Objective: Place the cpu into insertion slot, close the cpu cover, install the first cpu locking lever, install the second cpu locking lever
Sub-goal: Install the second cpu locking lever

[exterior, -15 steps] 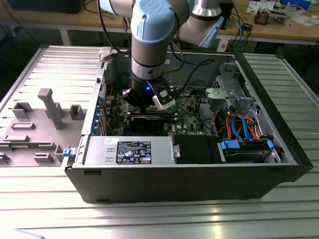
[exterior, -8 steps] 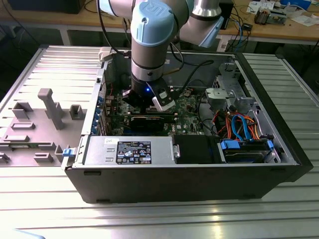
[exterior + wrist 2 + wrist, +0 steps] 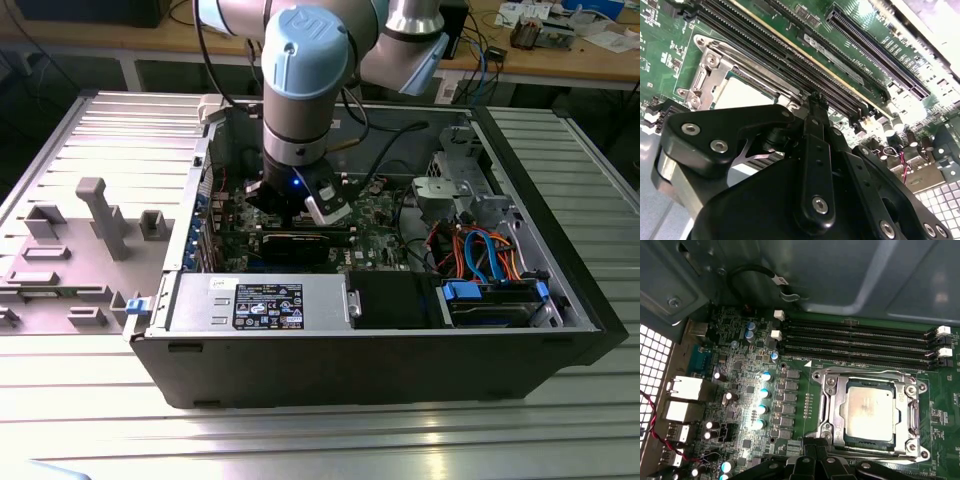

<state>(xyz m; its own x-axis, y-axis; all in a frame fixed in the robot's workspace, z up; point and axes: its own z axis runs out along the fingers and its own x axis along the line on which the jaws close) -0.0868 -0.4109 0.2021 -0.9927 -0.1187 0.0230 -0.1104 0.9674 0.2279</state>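
The cpu (image 3: 871, 411) is sitting under the closed cpu cover (image 3: 829, 405); the gripper (image 3: 815, 100) is hovering just beside it, fingers pressed together, holding nothing.

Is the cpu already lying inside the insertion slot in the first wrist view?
Yes, the silver cpu lies flat in the insertion slot, with the cpu cover framing it.
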